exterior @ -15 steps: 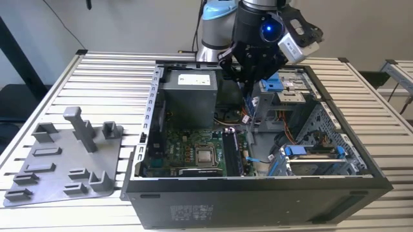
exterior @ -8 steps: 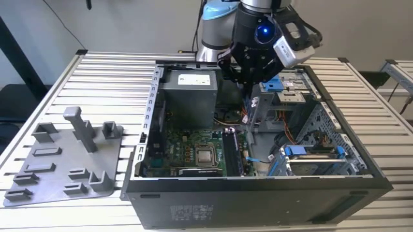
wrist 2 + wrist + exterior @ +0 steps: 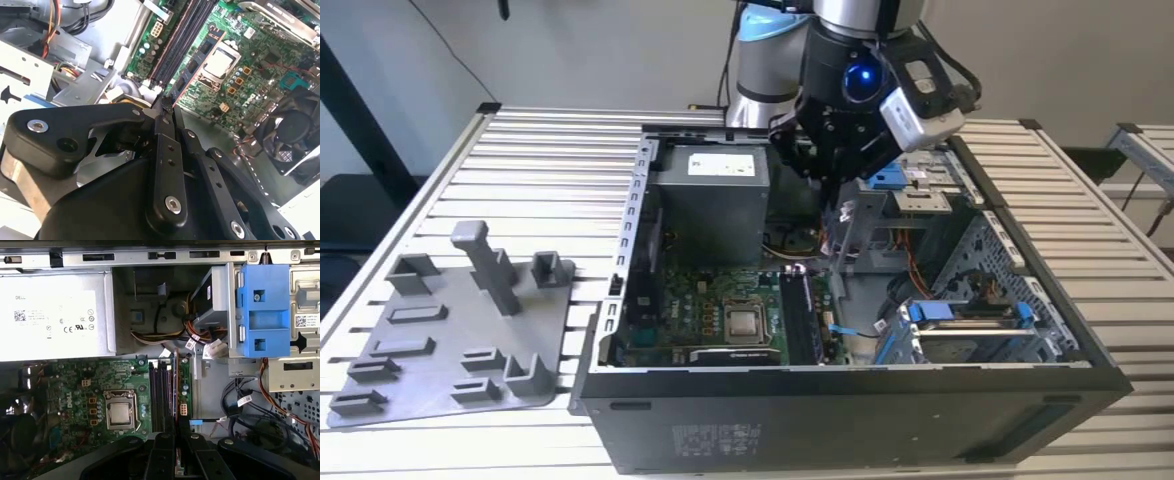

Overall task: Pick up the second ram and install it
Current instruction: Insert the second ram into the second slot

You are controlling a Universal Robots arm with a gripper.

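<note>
I hang over the open computer case (image 3: 854, 380) with my gripper (image 3: 165, 107) lowered inside it, my jaws closed on the second ram (image 3: 192, 65), a thin dark stick held edge-on between my fingertips (image 3: 159, 122). In the first wrist view the second ram (image 3: 175, 385) runs away from me, parallel to the memory slots (image 3: 160, 395) and on their side away from the processor socket (image 3: 120, 412); whether it sits over an empty slot or just beside one I cannot tell. I judge the step in hand to be the install itself: the pick-up is done and the stick is carried to the board but not seated. In the exterior view the grey holder tray (image 3: 447, 330) lies on the table to the exterior view's left of the case. Seating calls for the stick's edge square over its slot and a straight, even push down
</note>
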